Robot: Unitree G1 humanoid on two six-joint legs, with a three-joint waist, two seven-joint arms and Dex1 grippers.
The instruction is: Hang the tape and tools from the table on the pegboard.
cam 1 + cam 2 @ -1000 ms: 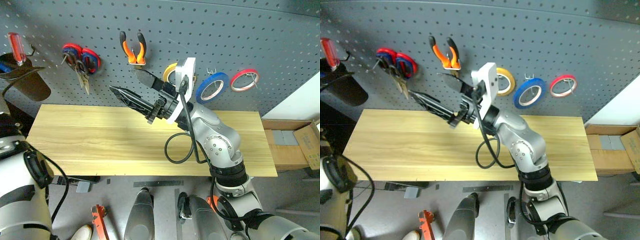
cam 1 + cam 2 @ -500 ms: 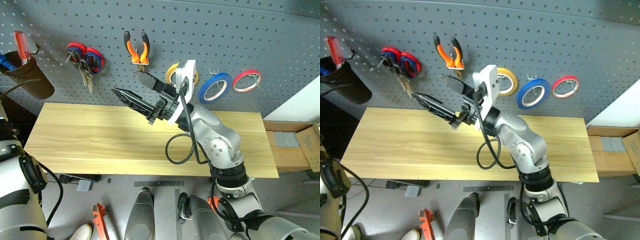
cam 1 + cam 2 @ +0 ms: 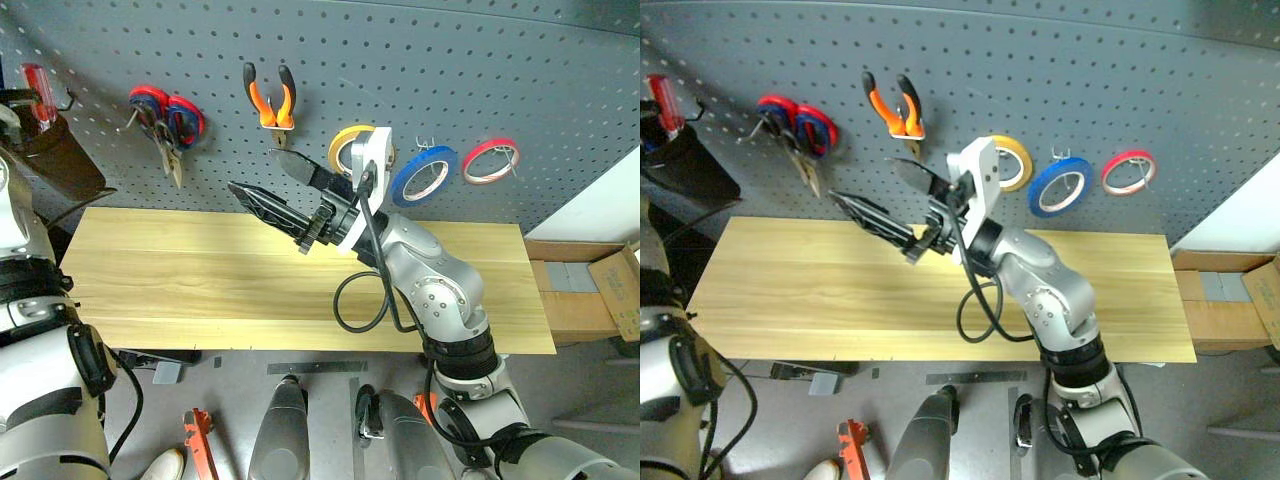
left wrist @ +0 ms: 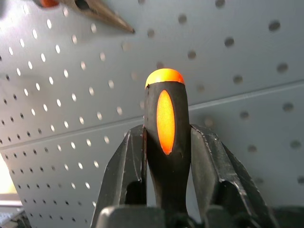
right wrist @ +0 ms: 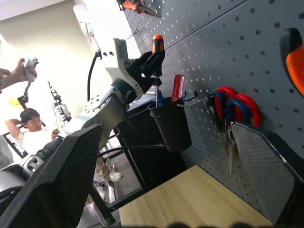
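A slim screwdriver (image 4: pixel 164 124) with an orange-and-black handle stands gripped in the left claw (image 4: pixel 166 156), handle end up, close to the dark grey pegboard (image 3: pixel 420 70). From the right wrist view the tool's shaft (image 5: pixel 156 92) points down into a black cup (image 5: pixel 170 122) hanging on the board, where a red-handled screwdriver (image 5: pixel 177 88) already sits.

Farther along the board hang red-and-blue-handled scissors (image 3: pixel 165 112), the orange-and-black pliers (image 3: pixel 270 98), a yellow roll (image 3: pixel 342 147), the blue tape (image 3: pixel 425 172) and a smaller red roll (image 3: pixel 490 160). The black-handled scissors cannot be made out.

The right claw (image 3: pixel 268 182) is raised over the light wood table (image 3: pixel 180 280), its two black fingers spread wide and holding nothing.

With little else visibly left on the table, the task looks close to finished.

The risk now lies at the cup. Its mouth is narrow and partly taken, so a tilted shaft could catch the rim or knock the red-handled tool. Letting go before the tip is well inside could send the screwdriver to the floor.
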